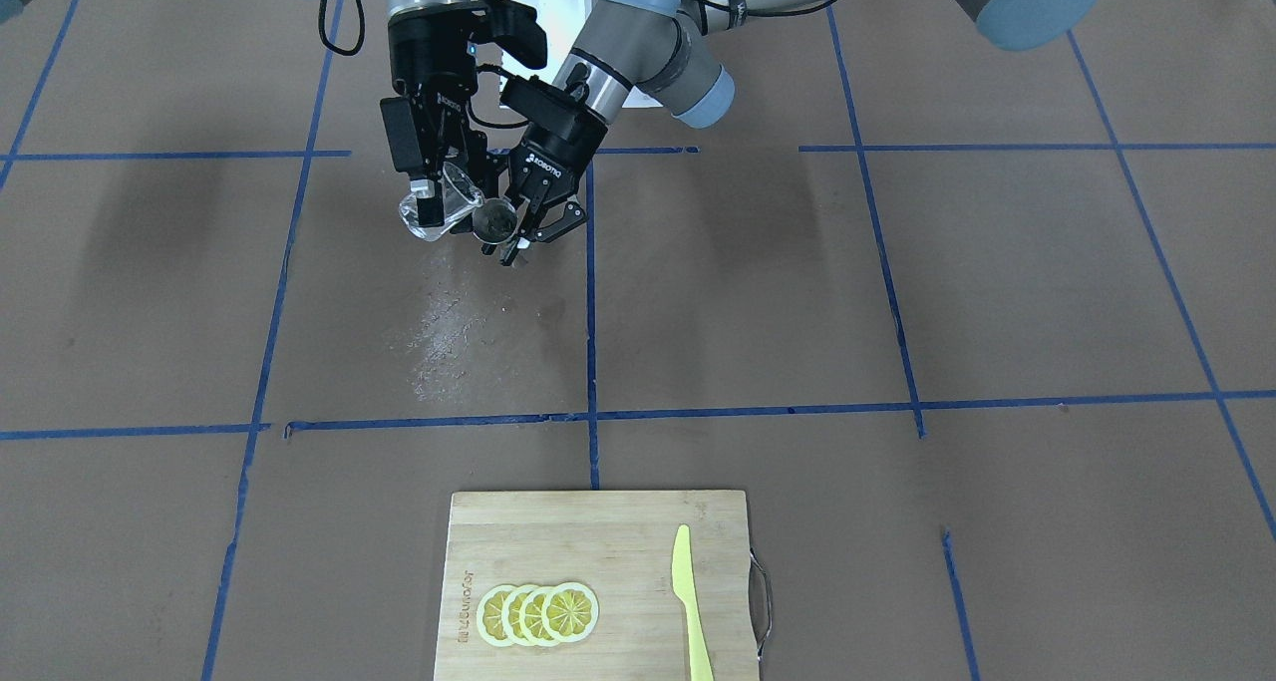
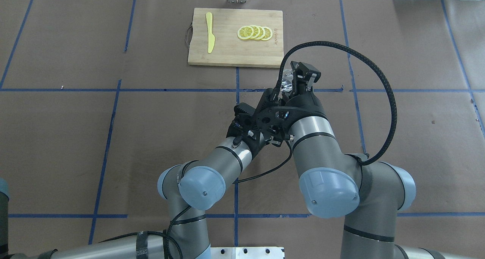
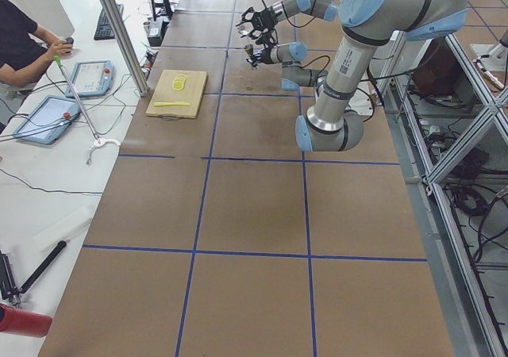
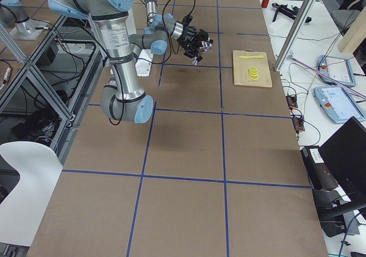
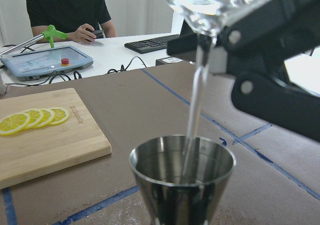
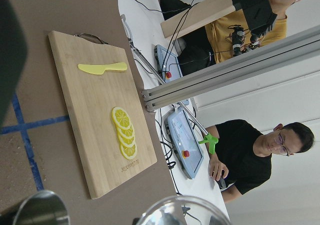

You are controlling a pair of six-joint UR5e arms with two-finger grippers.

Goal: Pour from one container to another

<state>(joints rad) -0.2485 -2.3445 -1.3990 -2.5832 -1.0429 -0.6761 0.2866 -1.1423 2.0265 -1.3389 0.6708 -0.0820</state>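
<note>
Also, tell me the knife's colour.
The knife is pale yellow; the exterior front-facing view shows it best.

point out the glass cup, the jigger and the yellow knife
glass cup (image 1: pixel 454 205), front-facing view, its tilted clear wall
jigger (image 5: pixel 182 200), left wrist view, outer wall of its upper cone
yellow knife (image 1: pixel 682 561), front-facing view, its blade

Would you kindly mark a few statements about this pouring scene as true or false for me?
1. The glass cup is tilted above the jigger, and a stream of liquid runs from it into the jigger. True.
2. The right gripper holds the jigger. False: the left gripper holds the jigger, and the right gripper holds the glass cup.
3. Four overlapping lemon slices lie on the cutting board. True.
4. The yellow knife lies on the bare table beside the cutting board. False: it lies on the cutting board, apart from the lemon slices.
</note>
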